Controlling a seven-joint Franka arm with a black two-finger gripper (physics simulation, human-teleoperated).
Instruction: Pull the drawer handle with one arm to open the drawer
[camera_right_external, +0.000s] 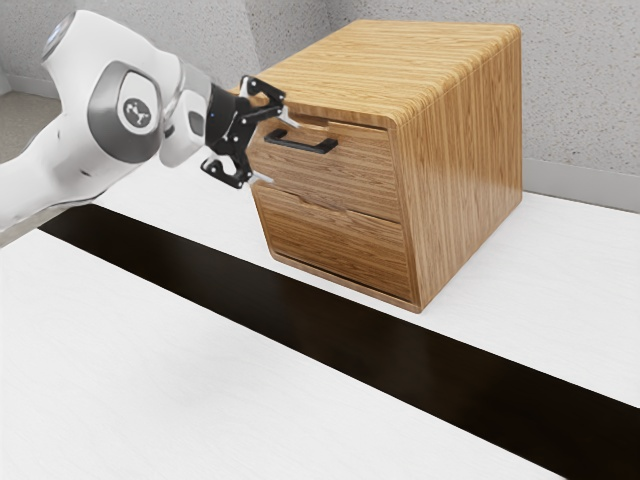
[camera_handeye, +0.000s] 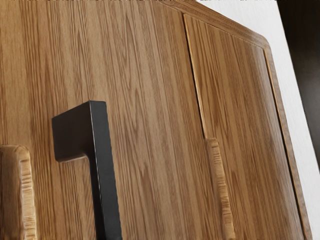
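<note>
A wooden cabinet (camera_right_external: 455, 150) with two drawers stands on the white table. The upper drawer (camera_right_external: 350, 175) carries a black bar handle (camera_right_external: 300, 144); its front looks flush with the cabinet. My gripper (camera_right_external: 268, 148) is open right in front of the handle's near end, one fingertip above the bar and one below it, neither touching it. In the wrist view the handle (camera_handeye: 97, 165) runs close past the hand across the upper drawer front (camera_handeye: 135, 100), with the lower drawer front (camera_handeye: 240, 115) beside it.
A wide black stripe (camera_right_external: 330, 330) crosses the white tabletop (camera_right_external: 130, 380) in front of the cabinet. A grey speckled wall (camera_right_external: 580, 90) stands behind. The lower drawer (camera_right_external: 335, 240) has a notch instead of a handle.
</note>
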